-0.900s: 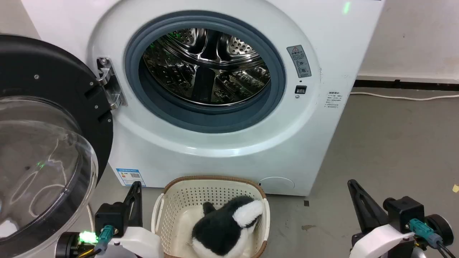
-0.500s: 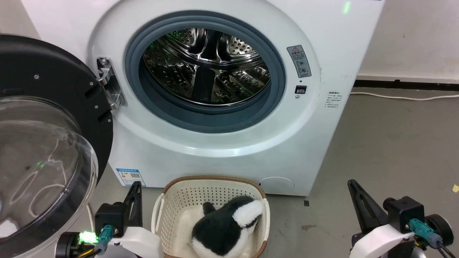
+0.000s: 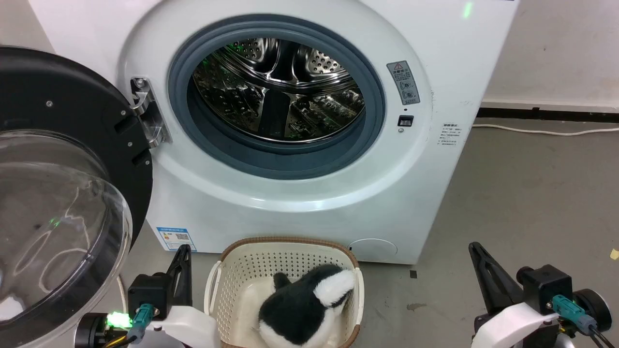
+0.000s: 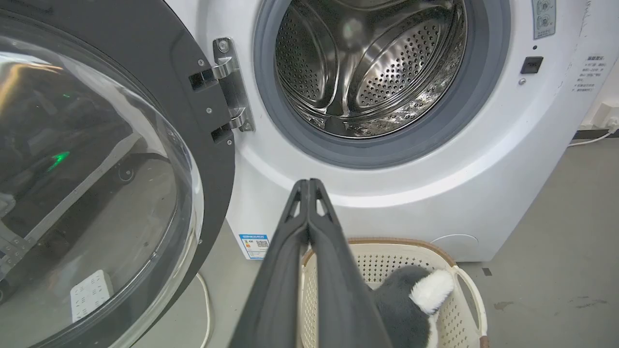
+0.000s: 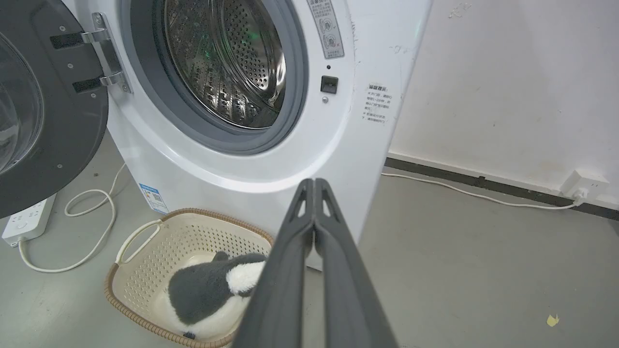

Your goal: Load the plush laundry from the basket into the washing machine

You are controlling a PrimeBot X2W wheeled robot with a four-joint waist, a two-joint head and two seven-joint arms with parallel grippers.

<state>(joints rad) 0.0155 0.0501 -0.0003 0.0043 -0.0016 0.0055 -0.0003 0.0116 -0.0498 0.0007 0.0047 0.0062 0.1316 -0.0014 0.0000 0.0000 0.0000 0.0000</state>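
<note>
Plush laundry [image 3: 300, 309], one fluffy black-and-white stuffed animal, sits slumped in the basket [image 3: 251, 270], a white furry patch turned up amid black pile. The basket is cream plastic pierced with small holes, round-cornered, with a brown woven-look rim and white loop handles. It stands on the floor just in front of the washing machine [image 3: 290, 212], below the porthole. That machine is a big smooth white box, with a thick grey rubber gasket [image 3: 290, 166] ringing a shiny perforated steel drum [image 3: 275, 92]. Its door [image 3: 63, 203], a black rim around a clear bulging dome, hangs swung wide to the left on a metal hinge [image 3: 147, 118]. The left gripper [image 3: 184, 251] stands just beside the basket's left handle, its two long dark fingers pressed together with nothing between them. The right gripper [image 3: 476, 249] is well apart on the other side, over bare floor, its fingers likewise pressed together. Neither touches the plush laundry, which lies between them, nearer the left one. The floor [image 3: 522, 203] is dull grey concrete with a few stains. A pale wall [image 3: 556, 48] with a dark skirting strip runs behind on the right, and a white cable [image 3: 541, 131] trails along its foot. A white power strip [image 5: 26, 220] lies on the floor below the open door.
</note>
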